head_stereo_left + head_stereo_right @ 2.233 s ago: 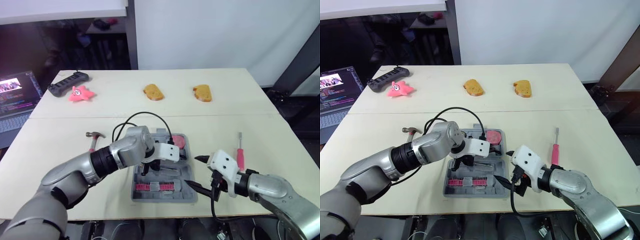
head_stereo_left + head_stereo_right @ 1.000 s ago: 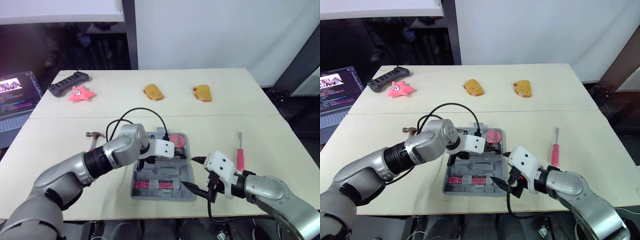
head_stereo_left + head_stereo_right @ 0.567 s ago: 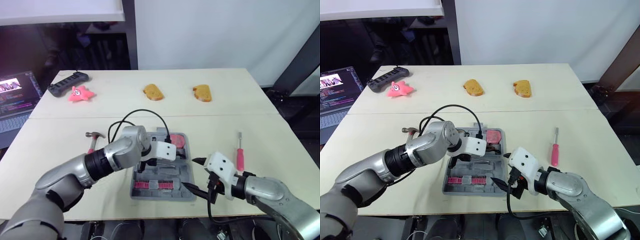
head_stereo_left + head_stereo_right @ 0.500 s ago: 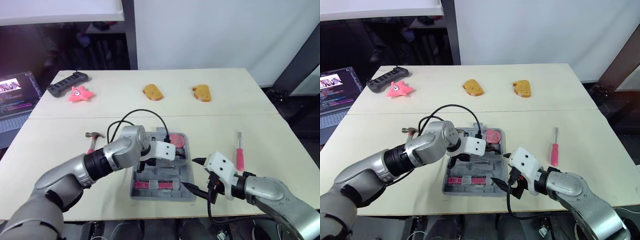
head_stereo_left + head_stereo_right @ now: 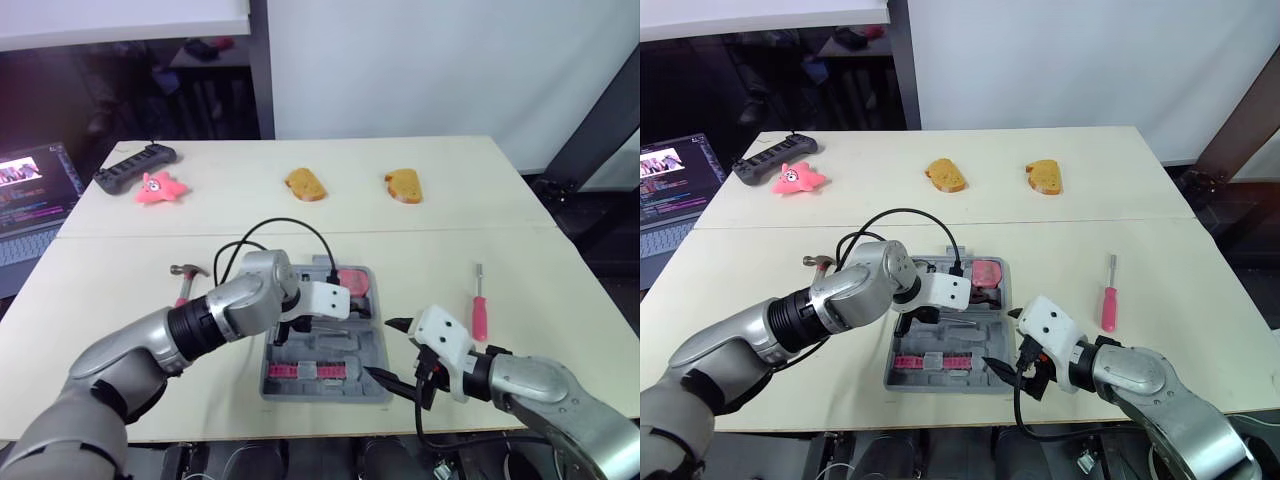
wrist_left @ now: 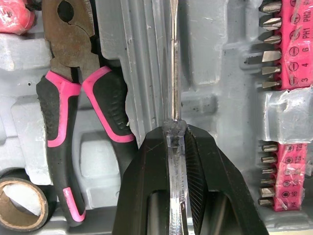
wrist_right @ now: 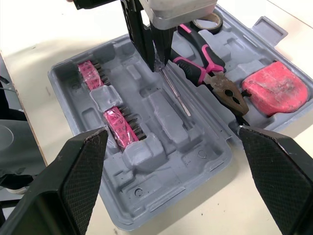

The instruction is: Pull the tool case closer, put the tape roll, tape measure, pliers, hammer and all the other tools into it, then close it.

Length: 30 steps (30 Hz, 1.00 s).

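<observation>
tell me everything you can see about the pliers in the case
The pliers have dark, brownish metal jaws that are closed, and black handles with pink trim. They lie flat in a moulded recess of the open grey plastic tool case. The handle ends sit next to the tape roll, and the jaw tips come close to the red tape measure. Nothing grips them. The left gripper holds a clear-handled screwdriver in the slot alongside.

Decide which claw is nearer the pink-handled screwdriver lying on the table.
Right. Right claw: just left of the pink-handled screwdriver. Left claw: farther left, over the grey plastic case.
</observation>
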Each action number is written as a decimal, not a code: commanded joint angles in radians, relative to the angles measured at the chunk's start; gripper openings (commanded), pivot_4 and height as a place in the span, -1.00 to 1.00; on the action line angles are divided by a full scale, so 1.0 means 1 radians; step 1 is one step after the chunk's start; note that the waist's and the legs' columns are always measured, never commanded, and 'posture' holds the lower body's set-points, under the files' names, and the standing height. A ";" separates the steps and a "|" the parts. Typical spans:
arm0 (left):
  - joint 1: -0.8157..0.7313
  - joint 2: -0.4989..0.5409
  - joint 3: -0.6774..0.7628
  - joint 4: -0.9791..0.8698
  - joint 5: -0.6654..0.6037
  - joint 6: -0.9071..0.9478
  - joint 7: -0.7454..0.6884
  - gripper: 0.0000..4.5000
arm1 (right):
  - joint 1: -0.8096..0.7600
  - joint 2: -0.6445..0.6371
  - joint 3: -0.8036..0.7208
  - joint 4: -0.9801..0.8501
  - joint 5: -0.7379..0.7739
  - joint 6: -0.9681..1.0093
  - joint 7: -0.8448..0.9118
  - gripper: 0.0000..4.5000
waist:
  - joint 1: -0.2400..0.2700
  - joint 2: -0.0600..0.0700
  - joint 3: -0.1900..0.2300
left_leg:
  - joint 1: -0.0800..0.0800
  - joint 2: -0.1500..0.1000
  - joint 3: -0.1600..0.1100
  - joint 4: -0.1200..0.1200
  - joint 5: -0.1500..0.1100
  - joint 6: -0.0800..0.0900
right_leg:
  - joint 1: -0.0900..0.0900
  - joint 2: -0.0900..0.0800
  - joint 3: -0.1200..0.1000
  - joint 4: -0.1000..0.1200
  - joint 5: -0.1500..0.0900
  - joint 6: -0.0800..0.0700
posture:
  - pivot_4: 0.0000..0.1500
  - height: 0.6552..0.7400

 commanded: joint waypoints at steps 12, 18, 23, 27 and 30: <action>-0.012 0.008 0.043 -0.043 -0.022 0.003 -0.026 -0.98 | 0.001 0.008 -0.019 -0.048 0.012 -0.004 -0.007 1.00 | 0.000 0.000 0.000 | 0.000 0.000 0.000 0.000 0.000 0.000 | 0.000 0.000 0.000 0.000 0.000 0.000 | 1.00 1.00; -0.009 0.006 0.033 -0.038 -0.019 0.005 -0.025 -0.98 | 0.002 0.010 -0.018 -0.051 0.011 -0.001 -0.011 1.00 | 0.000 0.000 0.000 | 0.000 0.000 0.000 0.000 0.000 0.000 | 0.000 0.000 0.000 0.000 0.000 0.000 | 1.00 1.00; -0.006 0.005 0.027 -0.034 -0.015 0.006 -0.024 -0.98 | -0.004 0.012 -0.019 -0.048 0.011 0.002 -0.013 1.00 | 0.000 0.000 0.000 | 0.000 0.000 0.000 0.000 0.000 0.000 | 0.000 0.000 0.000 0.000 0.000 0.000 | 1.00 1.00; -0.005 0.000 0.024 -0.028 -0.013 0.008 -0.019 -0.98 | -0.005 0.014 -0.018 -0.048 0.010 0.003 -0.015 1.00 | 0.000 0.000 0.000 | 0.000 0.000 0.000 0.000 0.000 0.000 | 0.000 0.000 0.000 0.000 0.000 0.000 | 1.00 1.00; -0.004 -0.002 0.023 -0.025 -0.012 0.008 -0.016 -0.98 | -0.008 0.015 -0.017 -0.047 0.010 0.003 -0.018 1.00 | 0.000 0.000 0.000 | 0.000 0.000 0.000 0.000 0.000 0.000 | 0.000 0.000 0.000 0.000 0.000 0.000 | 1.00 1.00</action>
